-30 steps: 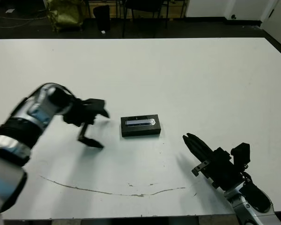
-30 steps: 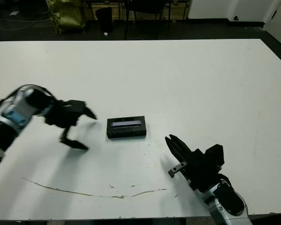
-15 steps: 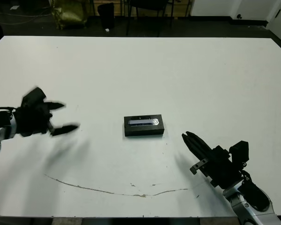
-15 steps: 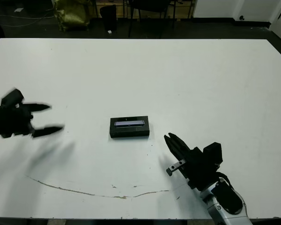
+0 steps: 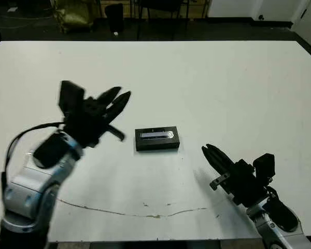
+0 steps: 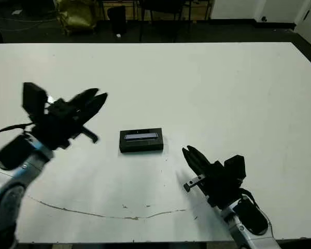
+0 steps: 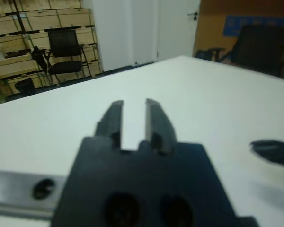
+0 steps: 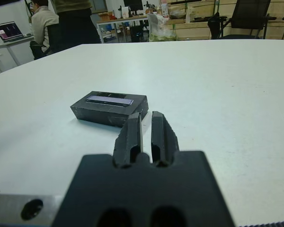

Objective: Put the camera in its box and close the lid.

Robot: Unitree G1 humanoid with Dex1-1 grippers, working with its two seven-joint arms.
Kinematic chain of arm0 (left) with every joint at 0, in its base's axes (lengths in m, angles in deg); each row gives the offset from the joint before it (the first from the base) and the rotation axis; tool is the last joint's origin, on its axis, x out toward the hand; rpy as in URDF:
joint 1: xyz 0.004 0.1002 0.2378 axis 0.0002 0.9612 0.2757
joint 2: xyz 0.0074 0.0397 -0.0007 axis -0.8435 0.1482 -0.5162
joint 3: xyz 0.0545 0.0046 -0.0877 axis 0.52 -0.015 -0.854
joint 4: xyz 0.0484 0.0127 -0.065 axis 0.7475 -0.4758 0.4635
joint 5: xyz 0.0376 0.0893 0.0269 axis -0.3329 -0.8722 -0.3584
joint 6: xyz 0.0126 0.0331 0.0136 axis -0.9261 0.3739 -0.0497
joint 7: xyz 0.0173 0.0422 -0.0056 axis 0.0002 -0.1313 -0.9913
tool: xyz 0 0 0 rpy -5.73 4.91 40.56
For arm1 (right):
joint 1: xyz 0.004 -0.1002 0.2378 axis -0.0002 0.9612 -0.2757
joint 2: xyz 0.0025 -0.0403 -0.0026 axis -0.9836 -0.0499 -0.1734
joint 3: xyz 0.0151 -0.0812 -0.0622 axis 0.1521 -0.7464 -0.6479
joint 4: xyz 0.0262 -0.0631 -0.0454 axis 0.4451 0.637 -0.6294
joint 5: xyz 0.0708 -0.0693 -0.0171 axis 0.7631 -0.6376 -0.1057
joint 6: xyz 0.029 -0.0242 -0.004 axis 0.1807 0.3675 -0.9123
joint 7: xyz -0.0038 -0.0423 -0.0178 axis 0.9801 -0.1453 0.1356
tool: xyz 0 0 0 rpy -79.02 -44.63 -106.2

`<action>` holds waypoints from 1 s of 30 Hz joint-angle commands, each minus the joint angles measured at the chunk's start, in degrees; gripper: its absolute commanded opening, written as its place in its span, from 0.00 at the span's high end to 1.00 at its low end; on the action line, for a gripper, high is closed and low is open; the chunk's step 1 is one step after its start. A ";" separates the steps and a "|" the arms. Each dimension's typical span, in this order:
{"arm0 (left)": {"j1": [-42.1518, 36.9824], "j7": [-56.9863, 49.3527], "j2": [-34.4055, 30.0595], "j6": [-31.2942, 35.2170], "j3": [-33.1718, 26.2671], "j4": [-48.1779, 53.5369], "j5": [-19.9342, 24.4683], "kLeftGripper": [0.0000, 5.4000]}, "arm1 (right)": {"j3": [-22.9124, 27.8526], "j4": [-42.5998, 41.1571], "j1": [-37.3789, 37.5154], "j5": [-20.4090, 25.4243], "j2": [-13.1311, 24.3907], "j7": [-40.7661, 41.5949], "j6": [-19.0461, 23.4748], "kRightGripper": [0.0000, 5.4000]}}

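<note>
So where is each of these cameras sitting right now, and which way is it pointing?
Head stereo pair: looks forward and down at the table; closed box at centre, left gripper raised, right gripper low.
Left wrist: looks along its fingers over bare table towards chairs.
Right wrist: looks along its fingers at the box.
Head and right wrist views share the box.

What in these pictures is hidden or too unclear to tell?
- Inside the box: the lid covers it in every view, so whether the camera is in there cannot be seen.
- Left gripper: blurred in the head views.
- A dark blurred shape at the left wrist view's edge: cut off, too soft to name.
- The people beyond the table: cut off by the right wrist view's top edge.
</note>
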 commanded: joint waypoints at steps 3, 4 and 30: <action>0.20 -7.18 5.26 5.94 5.24 -1.05 -2.95 0.99 | -0.12 1.24 0.58 -0.69 0.04 0.11 -0.73 1.00; 0.42 -8.05 6.36 6.07 6.28 -2.24 -3.46 0.99 | -0.12 1.36 0.67 -0.72 0.05 0.22 -0.93 1.00; 10.09 -13.91 19.45 0.14 13.12 -23.28 -9.52 0.99 | 0.16 2.45 1.52 0.12 0.08 1.98 -2.62 1.00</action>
